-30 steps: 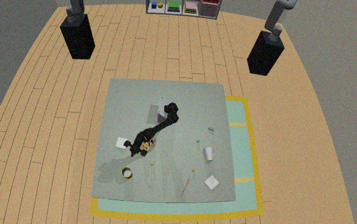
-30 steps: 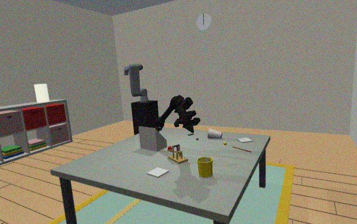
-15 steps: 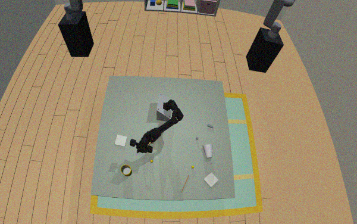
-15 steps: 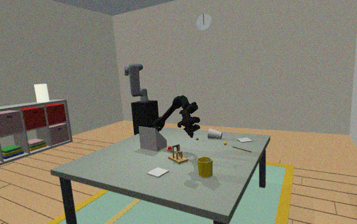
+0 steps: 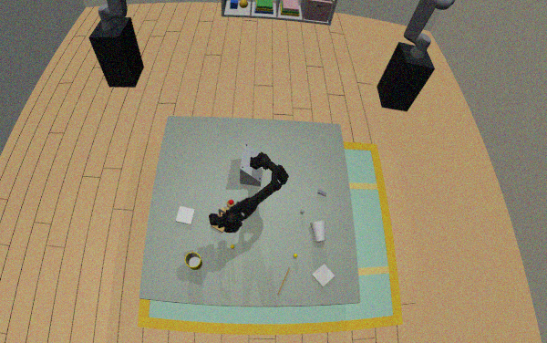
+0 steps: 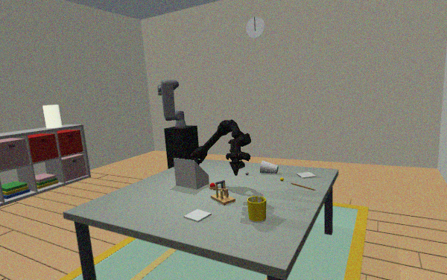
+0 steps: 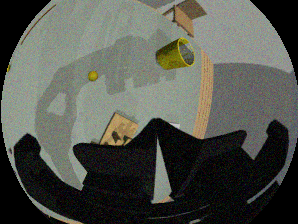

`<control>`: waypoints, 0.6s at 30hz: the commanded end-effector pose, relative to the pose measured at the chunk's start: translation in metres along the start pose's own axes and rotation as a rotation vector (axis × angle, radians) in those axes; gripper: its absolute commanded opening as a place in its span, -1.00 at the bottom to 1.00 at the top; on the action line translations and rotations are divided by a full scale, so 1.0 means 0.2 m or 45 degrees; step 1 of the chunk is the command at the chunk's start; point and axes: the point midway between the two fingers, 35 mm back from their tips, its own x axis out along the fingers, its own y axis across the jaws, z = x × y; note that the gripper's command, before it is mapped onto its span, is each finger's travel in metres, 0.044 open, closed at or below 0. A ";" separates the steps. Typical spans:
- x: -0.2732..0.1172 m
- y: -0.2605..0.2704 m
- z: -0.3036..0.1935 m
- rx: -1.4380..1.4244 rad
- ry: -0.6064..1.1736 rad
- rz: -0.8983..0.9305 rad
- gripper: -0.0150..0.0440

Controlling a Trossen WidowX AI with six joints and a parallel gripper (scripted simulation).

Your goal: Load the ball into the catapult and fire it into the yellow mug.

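The wooden catapult (image 5: 218,228) (image 6: 223,199) (image 7: 119,124) stands on the table, partly hidden by the arm in the top view and by the gripper in the wrist view. The red ball (image 5: 231,202) (image 6: 212,185) appears to sit in the cup at the end of its throwing arm. The yellow mug (image 5: 193,260) (image 6: 257,209) (image 7: 171,56) stands upright on the far side of the catapult from the grey block. My gripper (image 6: 236,173) (image 7: 156,121) is shut with nothing between the fingers. It points down, above the table near the catapult, touching nothing.
A small yellow ball (image 5: 232,246) (image 7: 92,76) lies near the catapult and another yellow ball (image 5: 295,255) (image 6: 281,179) farther off. A grey sloped block (image 5: 250,176) (image 6: 188,174), white cup (image 5: 318,231) (image 6: 269,167), thin stick (image 5: 283,281) (image 6: 302,186) and two white squares are also there.
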 end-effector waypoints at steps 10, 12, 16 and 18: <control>-0.05 0.24 -0.18 -0.441 0.259 0.035 -0.49; -0.06 0.27 -0.22 -0.507 0.301 0.045 -0.49; -0.09 0.34 -0.29 -0.640 0.384 0.072 -0.49; -0.10 0.37 -0.32 -0.708 0.424 0.088 -0.49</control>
